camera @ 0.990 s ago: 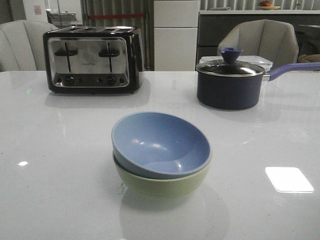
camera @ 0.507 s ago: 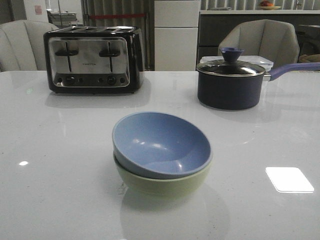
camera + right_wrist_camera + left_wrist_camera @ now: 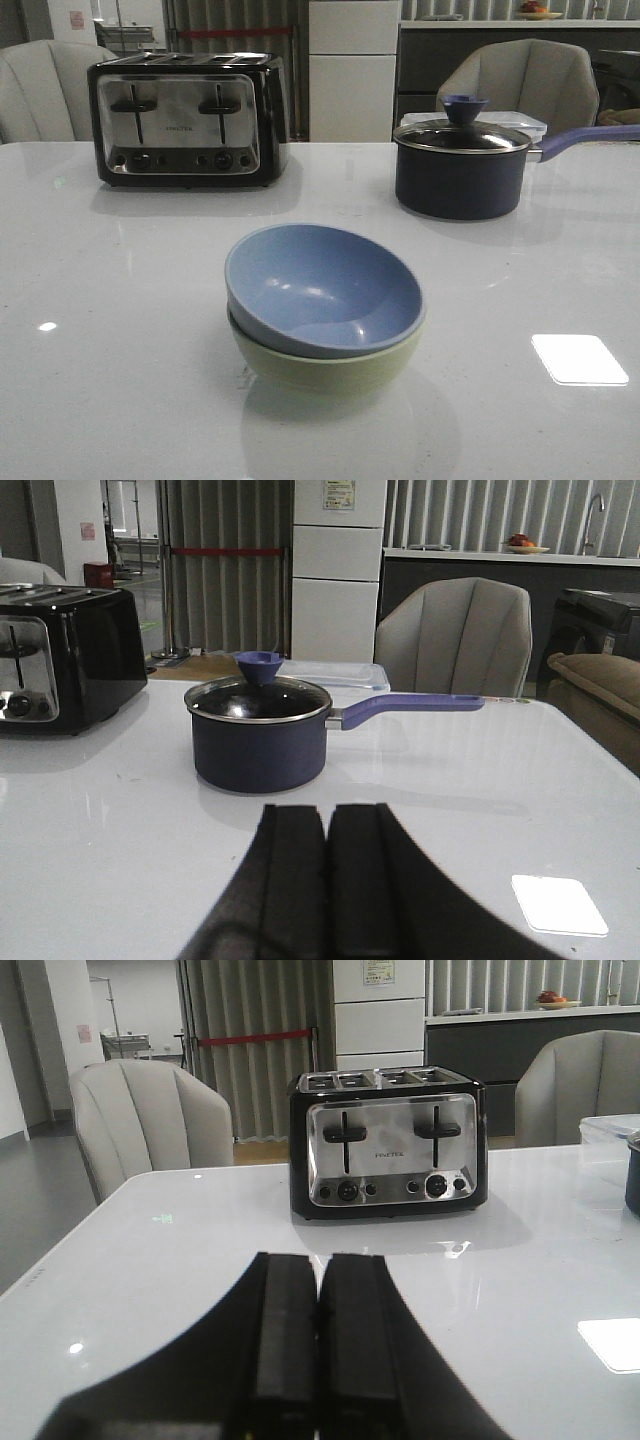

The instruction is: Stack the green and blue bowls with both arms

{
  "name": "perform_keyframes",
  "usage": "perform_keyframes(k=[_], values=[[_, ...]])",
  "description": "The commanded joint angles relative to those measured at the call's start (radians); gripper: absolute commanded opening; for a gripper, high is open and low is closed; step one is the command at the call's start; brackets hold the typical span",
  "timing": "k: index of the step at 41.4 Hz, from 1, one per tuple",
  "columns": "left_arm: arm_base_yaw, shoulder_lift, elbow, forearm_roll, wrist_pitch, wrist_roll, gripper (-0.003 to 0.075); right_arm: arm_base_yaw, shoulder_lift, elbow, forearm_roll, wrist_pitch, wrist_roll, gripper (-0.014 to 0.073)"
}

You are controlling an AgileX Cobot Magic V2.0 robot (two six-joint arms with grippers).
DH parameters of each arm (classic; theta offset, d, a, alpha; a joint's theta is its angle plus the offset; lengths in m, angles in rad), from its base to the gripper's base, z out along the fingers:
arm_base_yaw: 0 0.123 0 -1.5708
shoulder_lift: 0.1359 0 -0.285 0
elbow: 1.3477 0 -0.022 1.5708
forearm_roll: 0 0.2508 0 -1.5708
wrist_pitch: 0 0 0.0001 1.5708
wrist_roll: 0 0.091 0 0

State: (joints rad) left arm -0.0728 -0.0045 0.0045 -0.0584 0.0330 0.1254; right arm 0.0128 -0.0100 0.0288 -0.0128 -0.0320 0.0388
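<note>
The dusty blue bowl (image 3: 320,285) sits nested inside the pale green bowl (image 3: 330,372), slightly tilted, in the middle of the white table (image 3: 110,380) in the front view. Neither arm shows in that view. My left gripper (image 3: 320,1260) is shut with nothing between its fingers, hovering over the table and facing the toaster. My right gripper (image 3: 327,810) is likewise shut and empty, facing the saucepan. The bowls do not show in either wrist view, except for an edge of the green one at the lower right of the left view.
A black and chrome toaster (image 3: 185,120) stands at the back left. A dark lidded saucepan (image 3: 460,165) with a purple handle stands at the back right, a clear lidded box (image 3: 520,122) behind it. Chairs stand beyond the table's far edge.
</note>
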Motion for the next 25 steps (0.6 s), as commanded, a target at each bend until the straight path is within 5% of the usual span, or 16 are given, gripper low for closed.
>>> perform_keyframes(k=[1, 25], values=[[0.002, -0.019, 0.003, -0.007, -0.091, -0.009, 0.0096, -0.008, -0.021, -0.004, -0.028, -0.093, 0.022, 0.0069], [0.002, -0.019, 0.003, -0.007, -0.091, -0.009, 0.0096, -0.008, -0.021, -0.004, -0.007, -0.09, 0.021, 0.0069]])
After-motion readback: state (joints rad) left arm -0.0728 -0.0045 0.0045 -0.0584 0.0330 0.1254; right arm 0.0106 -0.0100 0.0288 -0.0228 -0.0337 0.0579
